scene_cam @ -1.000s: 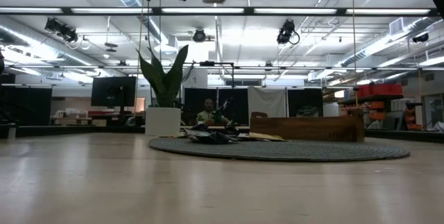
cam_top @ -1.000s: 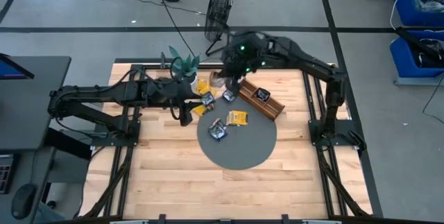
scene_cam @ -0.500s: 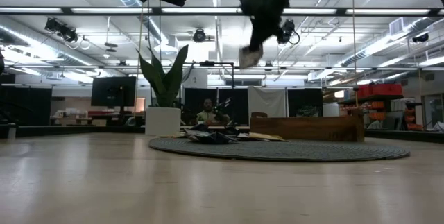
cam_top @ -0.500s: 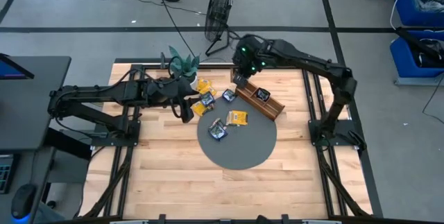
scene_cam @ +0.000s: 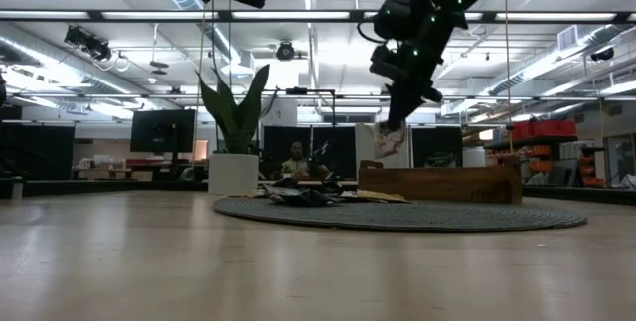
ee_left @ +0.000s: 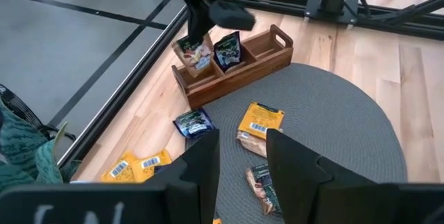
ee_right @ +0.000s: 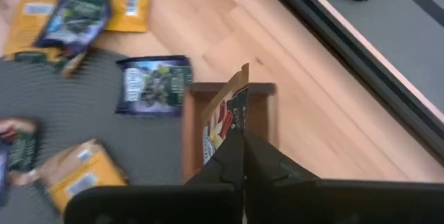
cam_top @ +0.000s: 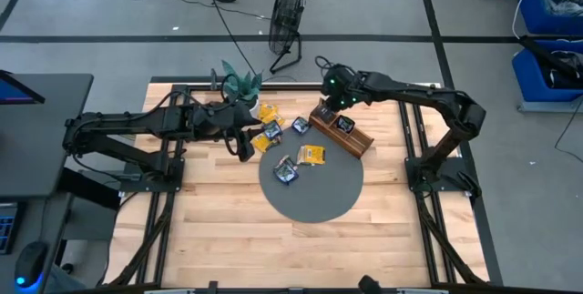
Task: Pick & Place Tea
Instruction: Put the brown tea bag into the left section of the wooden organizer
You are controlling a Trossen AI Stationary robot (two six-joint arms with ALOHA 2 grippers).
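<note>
Jaws of the right gripper (cam_top: 326, 108) are clamped on a whitish tea packet (ee_right: 223, 123); the left gripper (cam_top: 244, 151) jaws stand apart, holding nothing.

High view: right gripper sits over the end of the wooden tray (cam_top: 343, 130) nearest the potted plant (cam_top: 240, 85). Left gripper waits beside a yellow packet (cam_top: 271, 131) at the edge of the round grey mat (cam_top: 314, 194).

Low view: held packet (scene_cam: 389, 140) hangs just above the tray (scene_cam: 442, 183), not touching it.

Left wrist view: one dark packet (ee_left: 227, 49) stands in the tray's second compartment; loose yellow and dark packets lie on mat and tabletop (ee_left: 409, 64).

Right wrist view: held packet is upright above the tray's end compartment.
</note>
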